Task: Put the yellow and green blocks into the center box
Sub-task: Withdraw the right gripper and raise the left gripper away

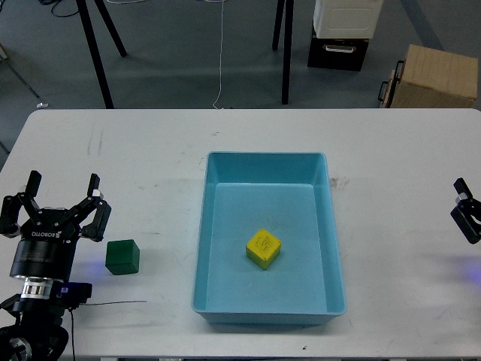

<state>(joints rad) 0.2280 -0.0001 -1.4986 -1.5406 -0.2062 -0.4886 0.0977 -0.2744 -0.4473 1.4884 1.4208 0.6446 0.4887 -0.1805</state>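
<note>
A yellow block [263, 248] lies inside the light blue center box [267, 167] near its middle. A green block [122, 256] sits on the white table to the left of the box. My left gripper [63, 185] is open and empty, standing up and to the left of the green block, apart from it. Only a small dark part of my right gripper [466, 213] shows at the right edge of the table, and its fingers cannot be told apart.
A thin black cable [113, 304] sticks out from my left arm over the table's front left. Beyond the table's far edge stand black tripod legs [96, 53], a black-and-white case [342, 34] and a wooden cabinet [436, 77].
</note>
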